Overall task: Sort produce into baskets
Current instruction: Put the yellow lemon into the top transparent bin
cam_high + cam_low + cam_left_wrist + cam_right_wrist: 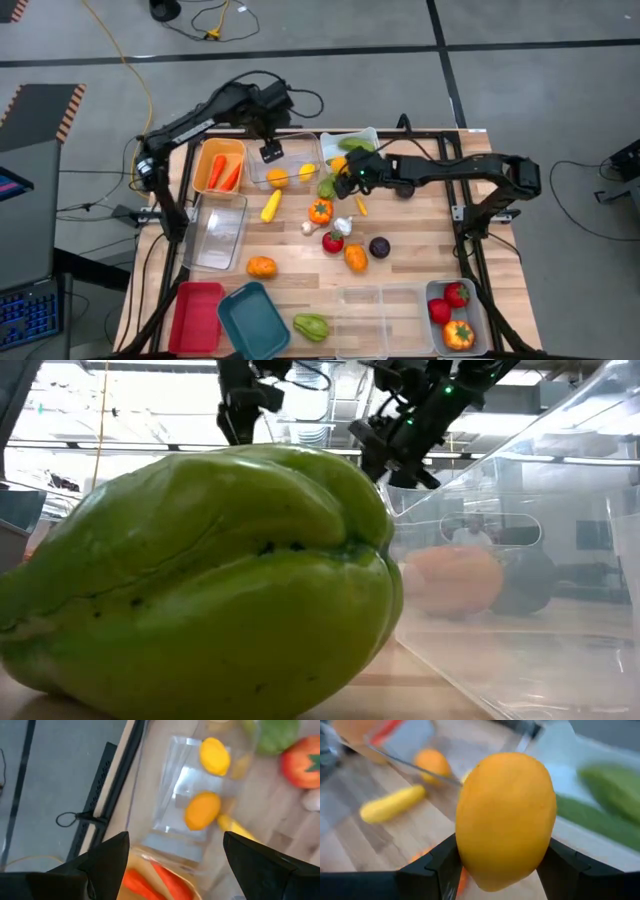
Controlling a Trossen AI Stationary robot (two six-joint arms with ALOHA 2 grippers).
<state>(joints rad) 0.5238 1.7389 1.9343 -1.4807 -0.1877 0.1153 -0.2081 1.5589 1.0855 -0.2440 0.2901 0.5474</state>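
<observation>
My right gripper (341, 170) is shut on a yellow-orange fruit (505, 817). It hangs over the table between a clear bin (285, 165) and a white basket (352, 142) that holds green vegetables. My left gripper (271, 152) is open and empty above the clear bin's far edge. In the left wrist view the clear bin (175, 785) holds a lemon (215, 756) and an orange (202, 810). An orange basket (200, 165) beside it holds carrots (224, 172). My right gripper pinches the yellow-orange fruit between its two fingers (437, 865), which sit on the fruit's opposite sides (470, 860) at its lower half. The arm reaches in from the table's right side. The fruit is lifted clear of the table.
Loose produce lies mid-table: a yellow piece (271, 205), an orange pepper (320, 211), garlic (343, 226), a tomato (333, 241), a purple piece (379, 247). A green vegetable (311, 325) lies near the front. Red (197, 315), teal (255, 320) and clear (380, 318) bins line the near edge.
</observation>
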